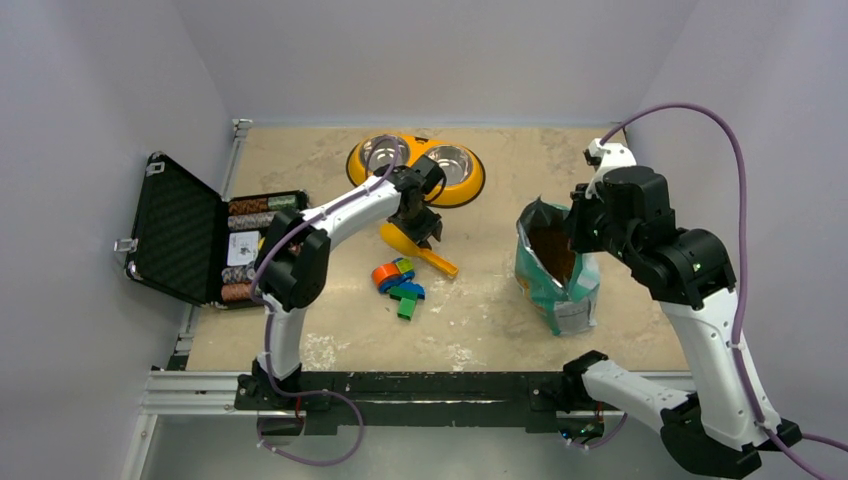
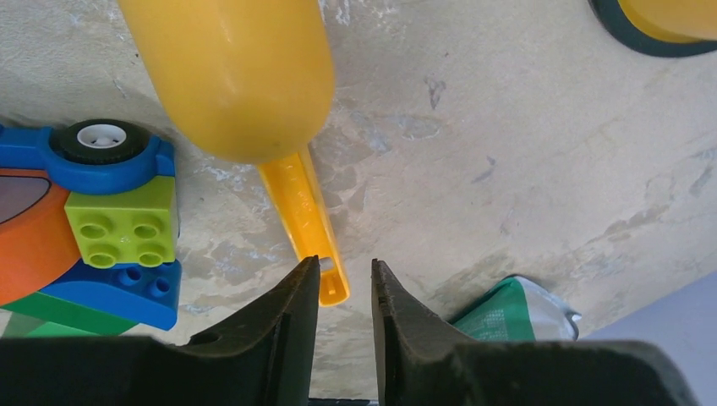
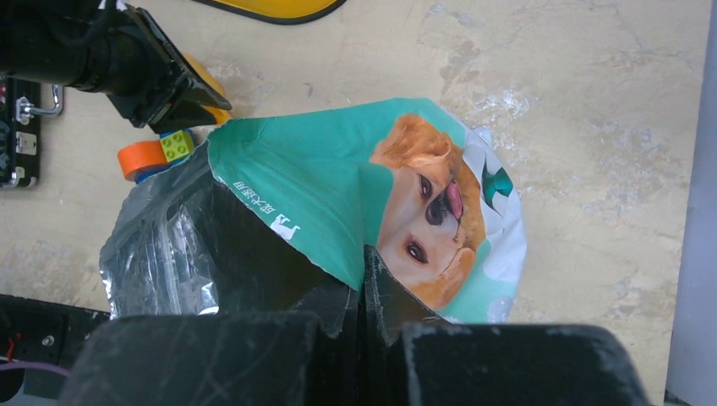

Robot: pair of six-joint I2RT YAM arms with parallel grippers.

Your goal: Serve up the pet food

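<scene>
The brown pet food (image 1: 552,250) sits down inside the open green bag (image 3: 338,169) with the dog on it, standing on the right of the table (image 1: 480,310). The right gripper (image 3: 363,271) is pinched tight on the bag's rim. Over to the left, the left gripper (image 2: 344,266) stands partly open above the yellow scoop (image 2: 245,76) handle, with nothing between its fingers yet. Toy blocks (image 1: 398,280) lie just beside the scoop, and the twin bowls (image 1: 415,165) sit further back.

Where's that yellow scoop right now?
In the overhead view the scoop lies mid-table, left of the food bag, between the toy blocks and the yellow bowls, its handle below the left hand.
</scene>
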